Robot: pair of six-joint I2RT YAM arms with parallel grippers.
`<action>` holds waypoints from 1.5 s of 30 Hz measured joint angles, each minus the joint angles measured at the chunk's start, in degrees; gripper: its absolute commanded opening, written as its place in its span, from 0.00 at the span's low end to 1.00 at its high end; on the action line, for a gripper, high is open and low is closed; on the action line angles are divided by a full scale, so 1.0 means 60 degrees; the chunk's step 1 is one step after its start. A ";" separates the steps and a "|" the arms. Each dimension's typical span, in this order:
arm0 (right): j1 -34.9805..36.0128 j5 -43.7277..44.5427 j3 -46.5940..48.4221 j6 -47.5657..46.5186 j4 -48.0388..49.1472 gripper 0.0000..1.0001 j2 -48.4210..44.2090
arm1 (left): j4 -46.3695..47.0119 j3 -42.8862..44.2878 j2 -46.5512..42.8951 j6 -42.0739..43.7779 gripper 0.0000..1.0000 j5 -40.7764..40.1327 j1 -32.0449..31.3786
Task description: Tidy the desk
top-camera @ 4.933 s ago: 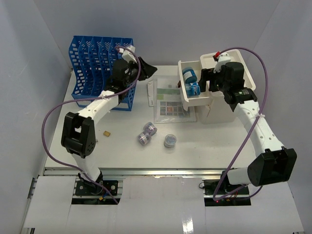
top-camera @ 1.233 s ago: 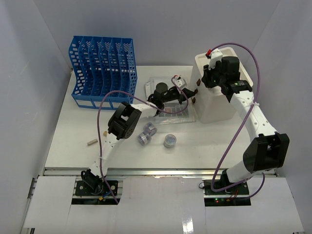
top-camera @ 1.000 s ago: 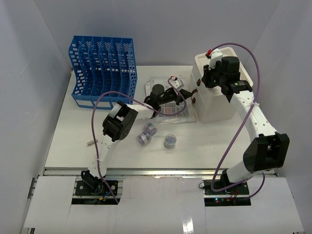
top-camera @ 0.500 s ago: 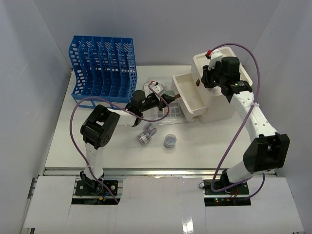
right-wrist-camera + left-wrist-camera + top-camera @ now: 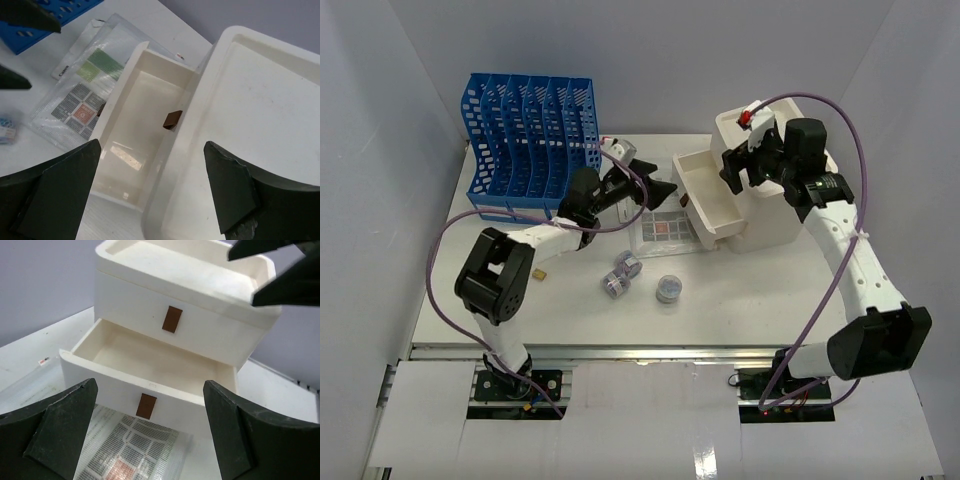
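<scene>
The white desk point(image 5: 490, 310) carries a cream drawer cabinet point(image 5: 775, 215) at the back right. Its lower drawer point(image 5: 705, 195) is pulled out and looks empty inside point(image 5: 150, 357) point(image 5: 142, 130). My left gripper point(image 5: 658, 190) hovers open just left of the drawer front, facing its brown pull tab point(image 5: 146, 405), holding nothing point(image 5: 150, 435). My right gripper point(image 5: 734, 172) hangs open above the cabinet's front edge and the drawer's back, also empty point(image 5: 150, 195).
A clear sleeve with a printed sheet point(image 5: 665, 228) lies in front of the drawer. Three tape rolls point(image 5: 628, 265) point(image 5: 613, 286) point(image 5: 669, 289) sit mid-desk, and a small tan piece point(image 5: 539, 271) lies to the left. A blue file rack point(image 5: 530, 135) stands at the back left.
The lower drawer came out of the cabinet. My left arm pulled back to the left and its gripper opened. My right gripper opened and shifted left over the cabinet's front.
</scene>
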 measured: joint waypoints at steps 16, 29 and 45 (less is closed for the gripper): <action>0.4865 -0.1864 -0.2942 -0.3969 -0.2726 0.90 -0.1003 | -0.7218 -0.2762 -0.7576 -0.2670 0.98 -0.0684 0.1663; 0.5501 0.0205 -0.2521 -0.2125 -0.1157 0.90 0.2227 | -1.2052 -0.5212 -1.3617 -0.3114 0.98 -0.2277 0.1681; 0.5703 0.0541 -0.2501 -0.1681 -0.1557 0.89 0.2808 | -1.2848 -0.6841 -1.4334 -0.5738 0.94 -0.2527 0.1681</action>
